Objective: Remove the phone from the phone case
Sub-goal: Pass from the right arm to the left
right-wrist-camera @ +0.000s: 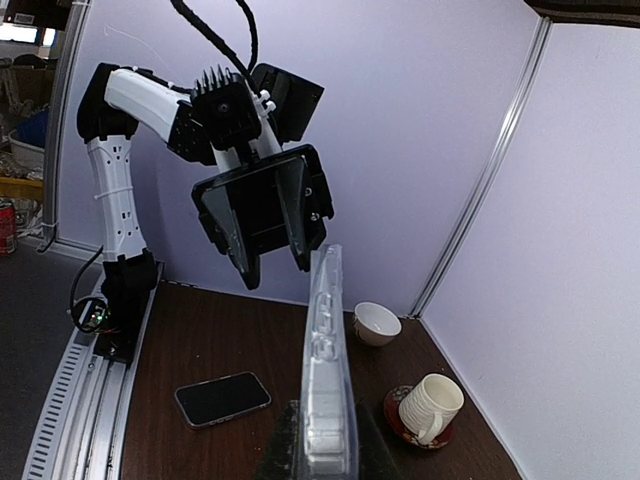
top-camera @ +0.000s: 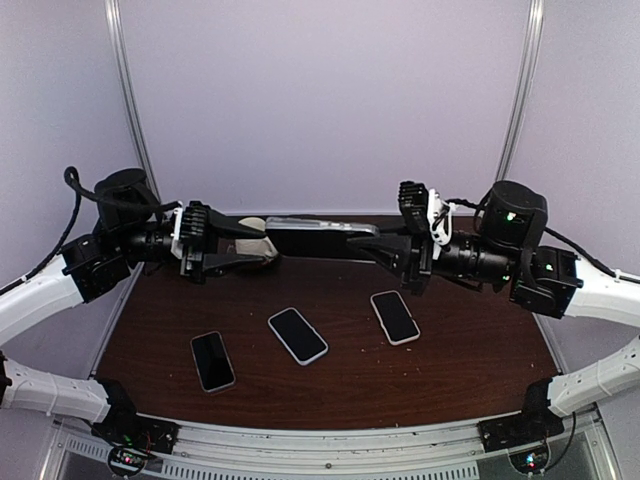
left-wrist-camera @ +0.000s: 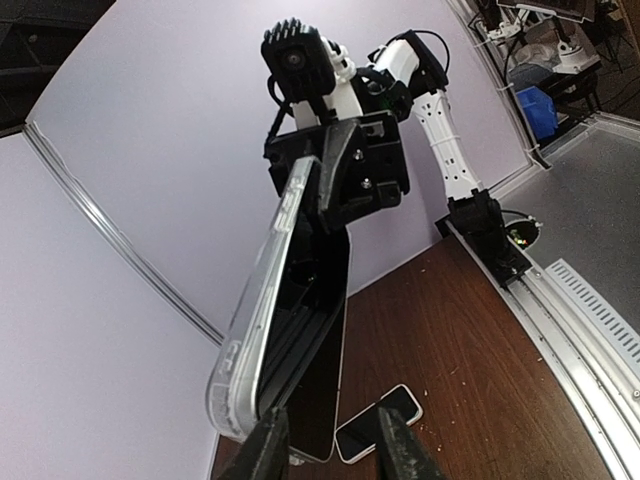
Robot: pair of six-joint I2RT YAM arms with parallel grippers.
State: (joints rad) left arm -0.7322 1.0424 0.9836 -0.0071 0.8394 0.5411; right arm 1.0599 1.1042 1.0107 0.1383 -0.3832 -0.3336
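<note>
Held aloft between both arms, the phone case (top-camera: 310, 234) is pinched at one end: right gripper (top-camera: 378, 243) closed on it, left gripper part open and empty. The phone (left-wrist-camera: 318, 350) seems still fully in the case; once the left grips too, pull apart slowly, grips firm

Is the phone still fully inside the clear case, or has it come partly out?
Still fully inside. In the left wrist view the phone sits in the clear case, with reflections on its dark screen.
</note>
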